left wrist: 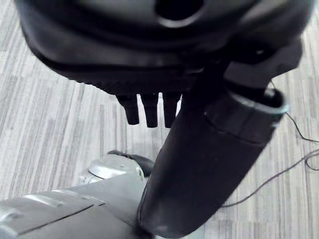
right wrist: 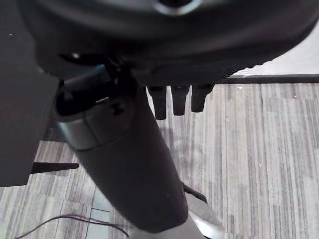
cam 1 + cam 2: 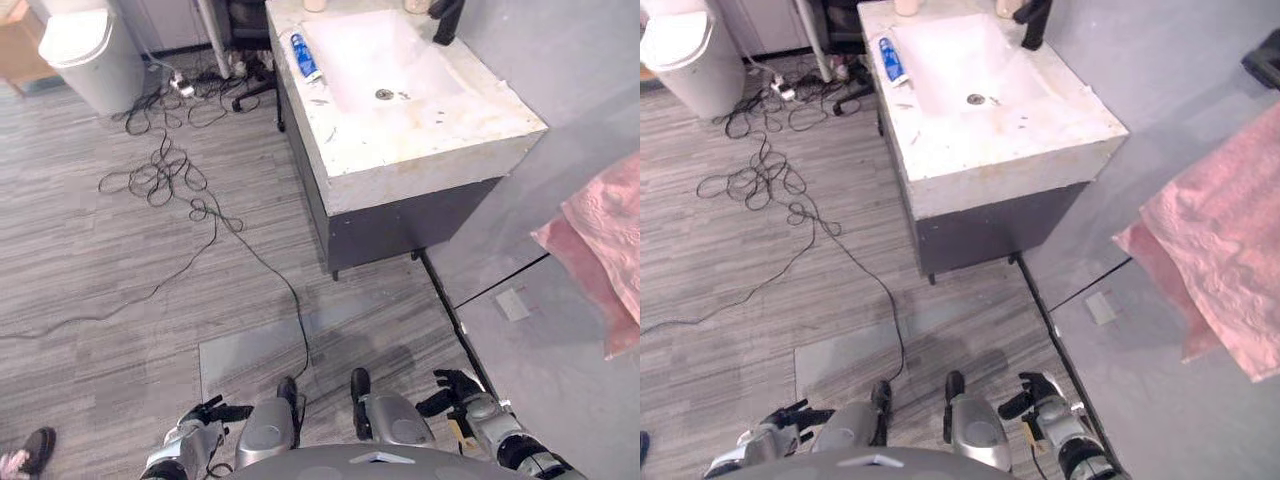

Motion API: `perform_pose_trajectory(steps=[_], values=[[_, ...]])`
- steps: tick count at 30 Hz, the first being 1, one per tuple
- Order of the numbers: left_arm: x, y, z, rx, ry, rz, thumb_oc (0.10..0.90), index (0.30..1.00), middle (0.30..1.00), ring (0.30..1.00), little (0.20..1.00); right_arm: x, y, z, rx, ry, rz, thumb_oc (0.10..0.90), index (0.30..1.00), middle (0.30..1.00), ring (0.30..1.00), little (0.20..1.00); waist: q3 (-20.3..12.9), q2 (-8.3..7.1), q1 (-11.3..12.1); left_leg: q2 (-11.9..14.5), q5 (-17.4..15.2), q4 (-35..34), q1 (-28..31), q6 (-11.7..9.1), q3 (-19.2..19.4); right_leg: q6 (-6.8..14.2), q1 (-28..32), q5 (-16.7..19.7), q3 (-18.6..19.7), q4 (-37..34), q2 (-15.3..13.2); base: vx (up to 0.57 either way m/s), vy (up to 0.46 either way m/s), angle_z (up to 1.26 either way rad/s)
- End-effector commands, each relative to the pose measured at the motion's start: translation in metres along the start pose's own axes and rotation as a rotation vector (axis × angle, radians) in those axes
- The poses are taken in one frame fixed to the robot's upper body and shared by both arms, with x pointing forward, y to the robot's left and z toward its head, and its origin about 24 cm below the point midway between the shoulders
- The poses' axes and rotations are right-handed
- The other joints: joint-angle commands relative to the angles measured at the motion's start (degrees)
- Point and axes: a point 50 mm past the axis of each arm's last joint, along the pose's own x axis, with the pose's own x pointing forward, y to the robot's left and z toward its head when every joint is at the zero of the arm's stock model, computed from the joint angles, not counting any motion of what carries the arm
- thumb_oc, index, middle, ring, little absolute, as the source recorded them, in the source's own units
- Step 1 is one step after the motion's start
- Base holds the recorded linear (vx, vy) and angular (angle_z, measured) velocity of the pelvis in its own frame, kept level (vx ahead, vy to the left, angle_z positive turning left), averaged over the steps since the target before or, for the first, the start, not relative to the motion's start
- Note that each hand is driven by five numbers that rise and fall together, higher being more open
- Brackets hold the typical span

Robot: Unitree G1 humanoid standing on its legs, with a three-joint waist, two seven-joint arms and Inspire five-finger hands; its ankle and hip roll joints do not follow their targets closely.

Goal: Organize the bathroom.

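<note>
A white stone sink (image 3: 420, 140) on a dark cabinet stands ahead and to the right. A blue and white tube (image 3: 304, 56) lies on the sink's left rim, also visible as the tube (image 3: 890, 60). A black faucet (image 3: 447, 20) stands at the sink's back. A pink towel (image 3: 1220, 260) hangs on the grey wall at the right. My left hand (image 3: 205, 415) hangs low at the lower left, fingers relaxed and empty, its fingers (image 1: 149, 109) straight. My right hand (image 3: 455, 392) hangs low at the lower right, open and empty, its fingers (image 2: 178, 103) straight over the floor.
A white toilet stands at the far left. A tangled black cord (image 3: 165, 175) runs across the grey plank floor. A chair base (image 3: 250, 85) sits behind the sink. A person's shoe (image 3: 35, 448) is at the bottom left. Two cups stand on the sink's back rim (image 3: 315, 5).
</note>
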Motion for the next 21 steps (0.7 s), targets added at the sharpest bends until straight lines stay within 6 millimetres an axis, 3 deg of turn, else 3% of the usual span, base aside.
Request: perform_pose_trajectory(steps=[1, 2, 5, 6, 9, 11, 12, 16, 17, 18, 20, 21], values=[[-0.001, 0.005, 0.033, -0.005, -0.131, 0.008, 0.8, 0.9, 0.9, 0.9, 0.9, 0.001, -0.021, 0.007, 0.019, -0.045, -0.065, 0.8, 0.9, 0.9, 0.9, 0.9, -1.57, 0.81, -2.14, 4.16, 7.0, -4.94, 3.44, 0.9, -3.69, 5.22, -2.33, -3.98, 9.97, 7.59, -0.63, -0.06, 0.493, 0.21], [-0.001, 0.003, 0.033, -0.005, -0.135, 0.003, 0.8, 0.9, 0.9, 0.9, 0.9, 0.002, -0.025, 0.01, 0.021, -0.052, -0.074, 0.8, 0.9, 0.9, 0.9, 0.9, -1.39, 0.91, -1.99, 3.66, 6.34, -4.6, 3.31, 0.62, -4.71, 5.64, -2.61, -3.85, 10.78, 7.79, -1.39, -0.05, 0.406, 0.16], [0.0, -0.005, 0.033, 0.019, -0.142, -0.011, 0.8, 0.9, 0.9, 0.9, 0.9, 0.003, -0.036, 0.018, 0.012, -0.082, -0.099, 0.8, 0.9, 0.9, 0.9, 0.9, -0.48, 1.84, -2.48, 2.16, -0.25, -4.78, 4.44, 0.58, 1.36, 8.47, -4.13, -2.58, 9.33, 8.84, -6.83, -0.05, 0.353, -0.14], [0.0, -0.005, 0.033, 0.019, -0.142, -0.011, 0.8, 0.9, 0.9, 0.9, 0.9, 0.003, -0.036, 0.018, 0.012, -0.082, -0.099, 0.8, 0.9, 0.9, 0.9, 0.9, -0.48, 1.84, -2.48, 2.16, -0.25, -4.78, 4.44, 0.58, 1.36, 8.47, -4.13, -2.58, 9.33, 8.84, -6.83, -0.03, 0.277, -0.18], [0.0, -0.006, 0.04, 0.056, -0.152, -0.021, 0.8, 0.9, 0.9, 0.9, 0.9, 0.003, -0.044, 0.024, 0.023, -0.097, -0.118, 0.8, 0.9, 0.9, 0.9, 0.9, 0.31, 2.41, -2.51, 0.57, -4.04, -2.59, 3.42, 1.14, 5.51, 11.08, -4.09, -0.06, 7.39, 8.07, -12.18, -0.02, 0.301, 0.21], [0.0, -0.005, 0.042, 0.062, -0.154, -0.018, 0.8, 0.9, 0.9, 0.9, 0.9, 0.003, -0.046, 0.025, 0.022, -0.096, -0.123, 0.8, 0.9, 0.9, 0.9, 0.9, 0.47, 2.55, -2.34, 0.22, -4.43, -2.0, 3.08, 1.34, 6.42, 11.62, -3.67, 0.56, 6.9, 7.58, -13.38, 0.0, 0.323, 0.37], [-0.001, 0.004, 0.044, 0.037, -0.155, 0.0, 0.8, 0.9, 0.9, 0.9, 0.9, 0.001, -0.049, 0.028, -0.004, -0.101, -0.126, 0.8, 0.9, 0.9, 0.9, 0.9, 0.62, 2.42, -1.41, -1.48, -5.7, -0.84, 2.58, 1.86, 6.71, 12.67, -2.22, 2.69, 6.73, 5.41, -15.78, 0.03, 0.458, 0.33], [-0.002, 0.018, 0.035, 0.063, -0.127, 0.032, 0.8, 0.9, 0.9, 0.9, 0.9, 0.001, -0.049, 0.028, -0.012, -0.094, -0.129, 0.8, 0.9, 0.9, 0.9, 0.9, 0.71, 1.44, 0.49, -3.04, -7.25, 0.23, 2.77, 2.19, 6.93, 12.8, -1.89, 6.82, 5.26, 3.26, -18.76, 0.03, 0.231, 0.09], [-0.002, 0.024, 0.031, 0.077, -0.109, 0.044, 0.8, 0.9, 0.9, 0.9, 0.9, 0.001, -0.048, 0.029, -0.025, -0.101, -0.121, 0.8, 0.9, 0.9, 0.9, 0.9, 0.98, 0.75, 1.79, -3.68, -7.55, -0.12, 3.39, 2.29, 7.52, 13.17, -2.36, 11.51, 3.06, 2.76, -21.26, 0.03, 0.138, -0.67], [-0.004, 0.035, 0.023, 0.086, -0.081, 0.075, 0.8, 0.9, 0.9, 0.9, 0.9, 0.001, -0.045, 0.035, -0.07, -0.123, -0.094, 0.8, 0.9, 0.9, 0.9, 0.9, 1.75, 0.66, 3.78, -3.26, -7.8, -1.29, 5.29, 2.87, 11.36, 13.69, -3.75, 14.33, -2.56, 6.84, -23.15, 0.03, 0.139, -0.98], [-0.004, 0.036, 0.023, 0.09, -0.079, 0.078, 0.8, 0.9, 0.9, 0.9, 0.9, 0.001, -0.045, 0.035, -0.071, -0.125, -0.092, 0.8, 0.9, 0.9, 0.9, 0.9, 1.68, 0.6, 3.89, -3.3, -7.69, -1.51, 5.34, 2.95, 11.7, 13.73, -3.96, 14.42, -3.01, 7.1, -23.2, 0.02, 0.105, -0.93], [-0.006, 0.046, 0.013, 0.095, -0.06, 0.11, 0.8, 0.9, 0.9, 0.9, 0.9, 0.0, -0.044, 0.042, -0.095, -0.147, -0.068, 0.8, 0.9, 0.9, 0.9, 0.9, 1.61, 0.97, 3.74, -3.1, -6.34, -4.65, 7.45, 3.91, 14.1, 13.84, -5.94, 10.2, -4.86, 11.18, -17.91, 0.08, 0.134, -0.71]])
